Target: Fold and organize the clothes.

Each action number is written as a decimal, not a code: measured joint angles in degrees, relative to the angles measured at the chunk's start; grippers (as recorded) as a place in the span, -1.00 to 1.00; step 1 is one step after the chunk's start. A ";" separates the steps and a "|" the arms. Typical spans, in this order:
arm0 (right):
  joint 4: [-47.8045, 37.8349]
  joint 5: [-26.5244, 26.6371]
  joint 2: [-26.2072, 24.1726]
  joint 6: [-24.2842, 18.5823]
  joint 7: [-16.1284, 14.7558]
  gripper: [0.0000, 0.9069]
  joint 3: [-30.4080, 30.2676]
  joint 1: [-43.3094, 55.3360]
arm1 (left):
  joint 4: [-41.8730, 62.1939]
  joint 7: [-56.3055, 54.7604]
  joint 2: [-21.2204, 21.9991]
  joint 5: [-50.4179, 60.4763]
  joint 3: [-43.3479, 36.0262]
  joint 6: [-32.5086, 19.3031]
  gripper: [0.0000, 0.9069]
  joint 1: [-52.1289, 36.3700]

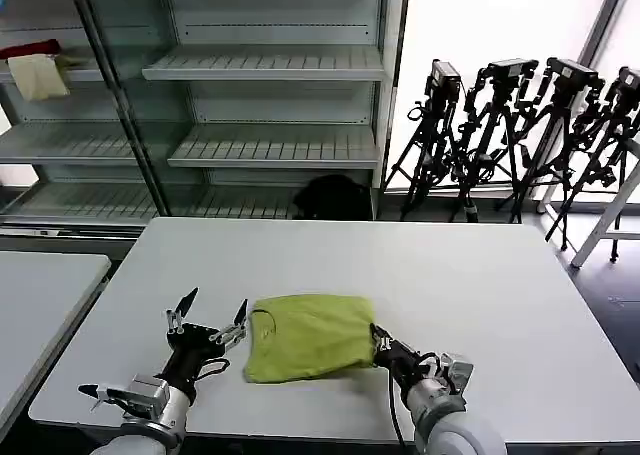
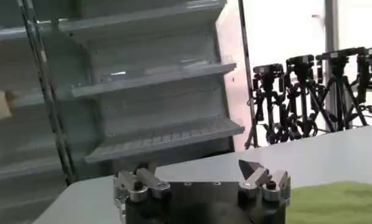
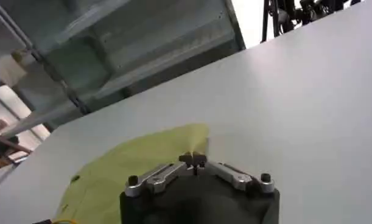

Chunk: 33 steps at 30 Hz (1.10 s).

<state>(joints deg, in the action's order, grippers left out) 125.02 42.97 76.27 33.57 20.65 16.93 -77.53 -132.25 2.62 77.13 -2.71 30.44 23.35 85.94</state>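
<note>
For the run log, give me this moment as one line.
lime-green cotton t-shirt: folded rectangle, white table's near edge | left gripper: open, beside shirt's collar side | right gripper: shut on shirt's edge

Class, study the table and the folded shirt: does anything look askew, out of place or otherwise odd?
Only slightly. The lime-green cotton t-shirt lies folded into a rough, rounded rectangle on the white table, its edges uneven rather than square. The left gripper is open beside the collar; the right gripper is shut at the opposite edge.

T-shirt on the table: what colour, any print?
Plain lime green t-shirt, no print visible; head view shows it best.
</note>
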 measured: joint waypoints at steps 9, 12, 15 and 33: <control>-0.53 -1.98 -0.13 -0.06 -0.43 1.00 0.24 -0.87 | 0.40 -0.04 0.08 -0.01 -0.04 -0.05 1.00 0.12; -0.76 -2.50 -0.21 -0.06 -0.29 1.00 0.17 -1.04 | 0.40 -0.04 0.09 -0.03 0.01 -0.06 1.00 0.15; -0.85 -3.04 -0.22 -0.07 -0.01 1.00 0.16 -1.39 | 0.40 -0.04 0.08 -0.09 0.03 -0.06 1.00 0.11; -0.80 -17.89 0.10 -0.65 -5.33 1.00 5.90 -3.08 | 0.53 0.05 0.06 -0.90 0.38 -0.34 1.00 0.56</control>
<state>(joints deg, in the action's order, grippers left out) 124.22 25.08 76.37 32.93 15.31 22.83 -80.62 -131.72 2.68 77.19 -3.61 30.82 23.01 86.51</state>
